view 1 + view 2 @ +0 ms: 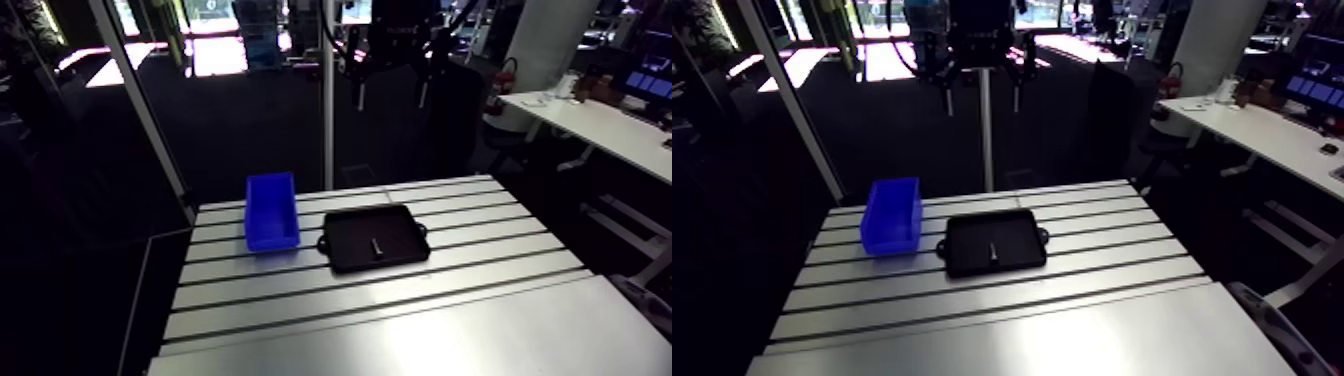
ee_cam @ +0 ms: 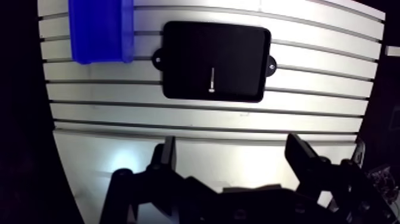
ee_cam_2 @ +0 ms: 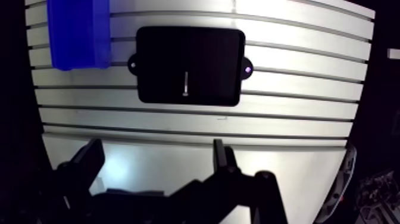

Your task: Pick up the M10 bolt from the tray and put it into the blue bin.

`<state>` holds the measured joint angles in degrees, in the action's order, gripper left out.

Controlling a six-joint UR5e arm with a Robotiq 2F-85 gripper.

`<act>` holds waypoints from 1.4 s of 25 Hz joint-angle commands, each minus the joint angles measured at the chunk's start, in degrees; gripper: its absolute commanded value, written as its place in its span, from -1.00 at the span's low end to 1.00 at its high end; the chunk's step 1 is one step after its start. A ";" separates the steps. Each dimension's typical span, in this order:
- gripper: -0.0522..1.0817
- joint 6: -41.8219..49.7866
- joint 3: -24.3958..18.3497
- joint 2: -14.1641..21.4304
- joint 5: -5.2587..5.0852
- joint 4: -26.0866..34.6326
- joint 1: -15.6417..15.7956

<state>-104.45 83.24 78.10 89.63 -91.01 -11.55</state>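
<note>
Bolt lies near the middle of the tray, well ahead of my gripper, its long axis square to the line between my fingers, which stand apart and empty.

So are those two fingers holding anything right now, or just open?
The gripper: open, nothing between its fingers; the bolt lies in the tray.

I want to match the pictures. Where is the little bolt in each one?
Arm view: the bolt lies near the middle of the black tray.
Wrist view: the bolt lies in that tray, ahead of the hand.
Shared landmark: the blue bin beside the tray.
</note>
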 commanded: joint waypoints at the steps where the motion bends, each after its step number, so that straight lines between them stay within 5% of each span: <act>1: -0.90 1.75 0.82 -1.06 -0.12 -1.67 -0.06; 31: -0.90 2.63 1.26 -1.42 0.06 -1.67 0.21; 35: -0.90 3.07 3.46 -1.50 -0.03 -5.62 0.21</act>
<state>-101.85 84.64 76.76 89.63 -93.34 -11.34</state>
